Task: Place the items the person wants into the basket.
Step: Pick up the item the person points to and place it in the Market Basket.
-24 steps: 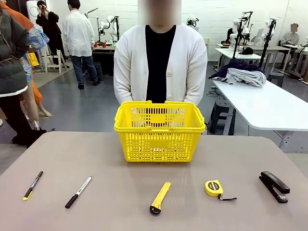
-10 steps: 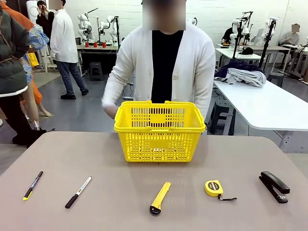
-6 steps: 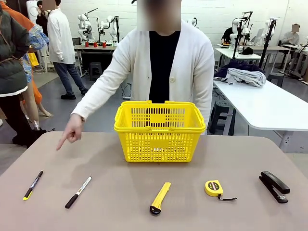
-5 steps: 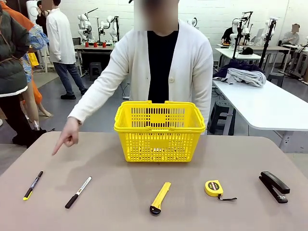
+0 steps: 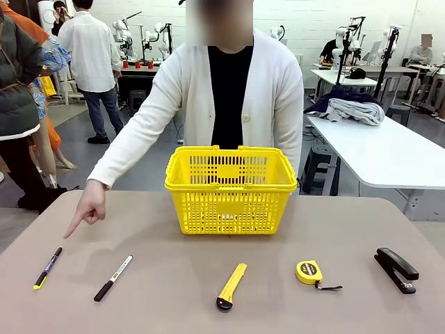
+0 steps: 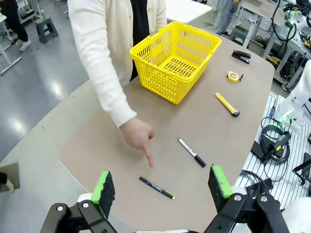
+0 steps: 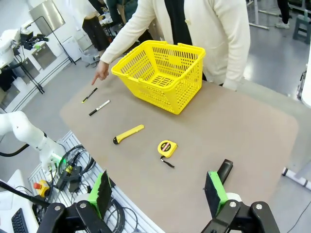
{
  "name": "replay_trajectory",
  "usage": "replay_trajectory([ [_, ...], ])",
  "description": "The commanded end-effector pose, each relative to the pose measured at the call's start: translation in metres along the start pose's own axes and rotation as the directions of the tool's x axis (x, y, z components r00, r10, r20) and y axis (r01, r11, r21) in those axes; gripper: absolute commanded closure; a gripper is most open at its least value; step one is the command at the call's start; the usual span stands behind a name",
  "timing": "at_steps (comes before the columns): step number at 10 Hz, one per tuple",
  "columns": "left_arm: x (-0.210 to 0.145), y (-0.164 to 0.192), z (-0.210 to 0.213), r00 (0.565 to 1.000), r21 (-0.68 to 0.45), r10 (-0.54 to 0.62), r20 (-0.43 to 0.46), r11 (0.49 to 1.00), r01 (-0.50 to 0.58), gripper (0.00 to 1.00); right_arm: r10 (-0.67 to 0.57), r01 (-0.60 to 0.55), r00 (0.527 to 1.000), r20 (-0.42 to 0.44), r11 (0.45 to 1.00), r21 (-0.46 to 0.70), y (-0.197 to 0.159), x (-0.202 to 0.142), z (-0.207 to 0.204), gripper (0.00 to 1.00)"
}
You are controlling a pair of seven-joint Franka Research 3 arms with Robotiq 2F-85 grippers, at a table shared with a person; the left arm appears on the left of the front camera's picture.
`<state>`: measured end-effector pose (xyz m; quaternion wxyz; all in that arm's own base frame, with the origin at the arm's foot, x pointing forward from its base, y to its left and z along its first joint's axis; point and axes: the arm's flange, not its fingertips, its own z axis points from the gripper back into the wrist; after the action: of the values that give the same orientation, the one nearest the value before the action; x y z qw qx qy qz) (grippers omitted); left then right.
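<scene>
Basket, a yellow plastic shopping carrier with latticed sides (image 5: 229, 212), stands at the middle of the grey-brown table (image 5: 334, 229), toward its far edge. Its handles are folded down and nothing can be seen in it.

A person in a white buttoned cardigan (image 5: 271, 90) stands behind it. The person's hand (image 5: 87, 207) is stretched out over the table's left end, the forefinger aimed down at the near marker and close to it, not touching.

Left gripper (image 6: 162, 187): green pads spread wide, nothing held. Right gripper (image 7: 158, 191): likewise spread and empty, high over the near right of the table.

A black stapler (image 5: 396, 269) lies at the far right and a long yellow utility knife with a black tip (image 5: 231, 286) at the near middle. Neither is indicated.

The slim black marker with a yellow end (image 5: 47, 268) lies outermost on the left, yellow end toward the robot. The white and black marker (image 5: 113, 277) lies just inboard of it, and the small round yellow tape measure (image 5: 309, 272) right of the knife.

Finding: the indicated marker lies on the left arm's side, below that gripper. In the left wrist view its long axis runs nearly from pad to pad, so I judge a wrist turn is needed before descent, to close across the barrel.
</scene>
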<state>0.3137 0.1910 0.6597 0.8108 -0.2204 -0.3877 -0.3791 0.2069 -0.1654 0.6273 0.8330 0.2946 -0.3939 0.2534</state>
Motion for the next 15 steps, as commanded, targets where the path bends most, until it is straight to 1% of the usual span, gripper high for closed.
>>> replay_trajectory([
  [1, 0.0, 0.0, 0.001, 1.0, 0.002, -0.001, 0.001, 1.0, 0.001, 0.0, 0.013, -0.013, 1.0, 0.007, 1.0, 0.014, 0.0, 0.0, -0.001, 0.0],
  [4, 0.0, 0.0, 0.0, 1.0, 0.0, 0.0, 0.0, 1.0, 0.0, 0.0, 0.013, -0.013, 1.0, 0.007, 1.0, 0.014, 0.0, 0.0, -0.001, 0.0],
  [5, 0.012, 0.002, -0.028, 0.982, 0.118, 0.089, -0.167, 0.991, -0.069, 0.0, 0.013, -0.013, 1.0, 0.007, 1.0, 0.014, 0.0, 0.0, -0.001, 0.0],
  [6, 0.021, 0.0, -0.06, 0.92, 0.227, 0.171, -0.352, 0.969, -0.094, 0.0, 0.013, -0.013, 1.0, 0.007, 1.0, 0.014, 0.0, 0.0, -0.001, 0.0],
  [7, 0.026, -0.005, -0.097, 0.838, 0.351, 0.251, -0.484, 0.933, -0.076, 0.0, 0.013, -0.013, 1.0, 0.007, 1.0, 0.014, 0.0, 0.0, -0.001, 0.0],
  [8, 0.026, -0.012, -0.127, 0.782, 0.396, 0.278, -0.557, 0.917, -0.044, 0.0, 0.013, -0.013, 1.0, 0.007, 1.0, 0.014, 0.0, 0.0, -0.001, 0.0],
  [9, 0.019, -0.021, -0.153, 0.745, 0.42, 0.29, -0.6, 0.908, -0.015, 0.0, 0.013, -0.013, 1.0, 0.007, 1.0, 0.014, 0.0, 0.0, -0.001, 0.0],
  [10, 0.006, -0.03, -0.175, 0.732, 0.441, 0.297, -0.613, 0.897, 0.005, 0.0, 0.013, -0.013, 1.0, 0.007, 1.0, 0.014, 0.0, 0.0, -0.001, 0.0],
  [11, -0.015, -0.035, -0.201, 0.728, 0.475, 0.323, -0.605, 0.88, 0.005, 0.0, 0.013, -0.013, 1.0, 0.007, 1.0, 0.014, 0.0, 0.0, -0.001, 0.0],
  [12, -0.033, -0.035, -0.221, 0.721, 0.489, 0.347, -0.6, 0.872, -0.012, 0.0, 0.013, -0.013, 1.0, 0.007, 1.0, 0.014, 0.0, 0.0, -0.001, 0.0],
  [15, -0.072, -0.036, -0.26, 0.707, 0.42, 0.373, -0.601, 0.9, -0.118, 0.0, 0.013, -0.013, 1.0, 0.007, 1.0, 0.014, 0.0, 0.0, -0.001, 0.0],
])
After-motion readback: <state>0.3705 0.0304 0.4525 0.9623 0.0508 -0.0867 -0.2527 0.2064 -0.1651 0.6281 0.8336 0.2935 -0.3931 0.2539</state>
